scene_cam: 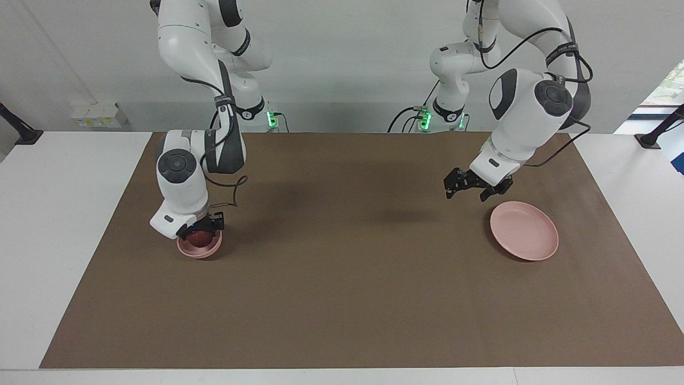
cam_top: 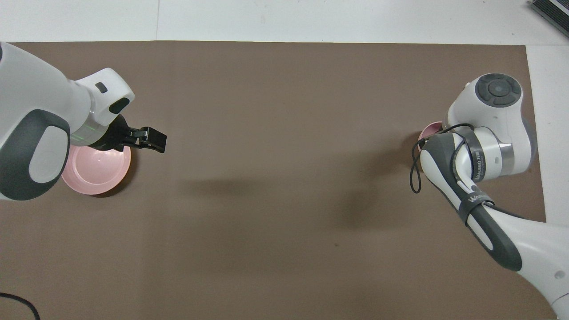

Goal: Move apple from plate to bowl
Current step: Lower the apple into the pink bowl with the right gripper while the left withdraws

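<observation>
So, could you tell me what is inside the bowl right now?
The apple sits in the bowl, with the right gripper over it. Overhead, that arm covers the bowl's inside.

Facing view: high camera across the table, looking toward both arm bases at 12 o'clock; whole brown mat (scene_cam: 352, 278) framed. Overhead view: high above the robots' end, looking steeply down and forward; arms enter from the left and right sides. Shared: mat, half a turn apart.
</observation>
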Action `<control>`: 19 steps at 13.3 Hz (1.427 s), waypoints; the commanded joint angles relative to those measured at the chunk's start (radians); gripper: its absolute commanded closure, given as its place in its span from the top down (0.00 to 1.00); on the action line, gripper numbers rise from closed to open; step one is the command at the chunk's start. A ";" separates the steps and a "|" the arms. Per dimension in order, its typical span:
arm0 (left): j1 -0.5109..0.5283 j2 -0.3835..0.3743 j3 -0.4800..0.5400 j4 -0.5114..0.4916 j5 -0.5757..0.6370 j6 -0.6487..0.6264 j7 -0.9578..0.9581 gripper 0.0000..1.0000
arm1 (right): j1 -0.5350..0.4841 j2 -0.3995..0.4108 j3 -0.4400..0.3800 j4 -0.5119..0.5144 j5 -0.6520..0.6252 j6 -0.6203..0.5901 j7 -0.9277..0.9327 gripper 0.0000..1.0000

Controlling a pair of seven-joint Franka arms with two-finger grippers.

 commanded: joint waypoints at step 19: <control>-0.249 -0.129 0.397 0.168 0.062 -0.373 0.144 1.00 | -0.002 -0.287 0.007 0.019 0.204 -0.216 0.059 1.00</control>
